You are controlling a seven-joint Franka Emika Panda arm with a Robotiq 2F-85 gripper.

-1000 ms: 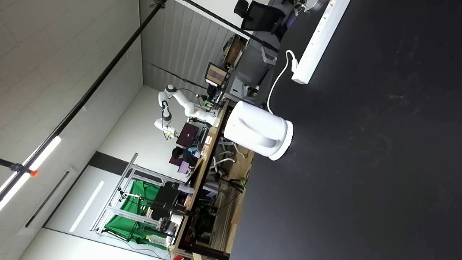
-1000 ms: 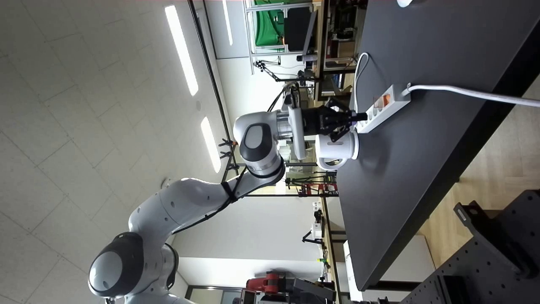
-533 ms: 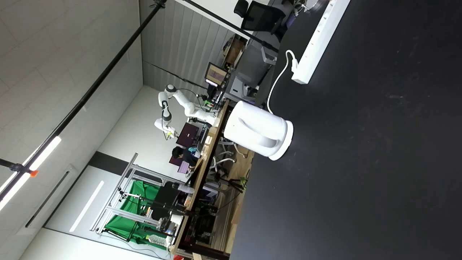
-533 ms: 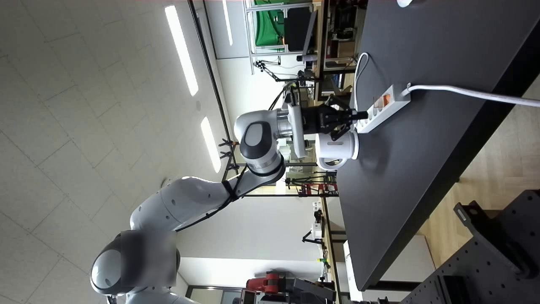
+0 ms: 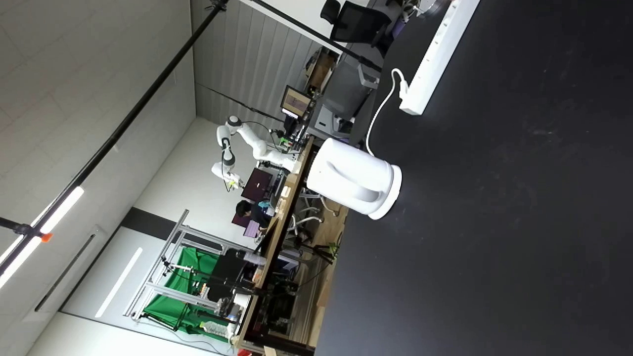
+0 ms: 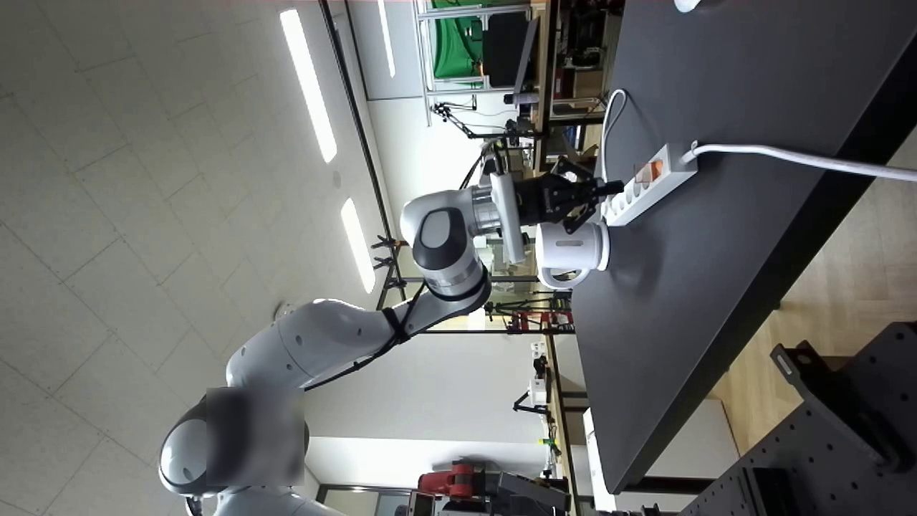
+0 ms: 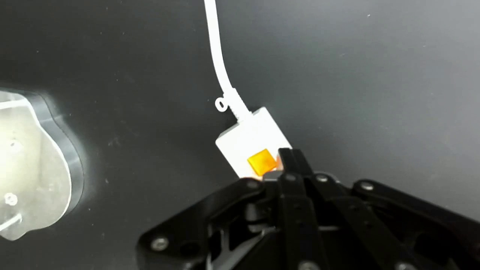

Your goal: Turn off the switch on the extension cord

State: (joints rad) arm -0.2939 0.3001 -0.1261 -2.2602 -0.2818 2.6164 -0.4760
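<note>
The extension cord (image 7: 247, 139) lies on the worktop (image 7: 150, 56), its orange switch (image 7: 261, 162) near the end where a white cable (image 7: 214, 41) enters. The clenched tool (image 7: 291, 153), fingers (image 7: 288, 161) together, points down at the extension cord beside this switch; contact cannot be told. A white kettle (image 5: 353, 178) stands near the opposite end.
</note>
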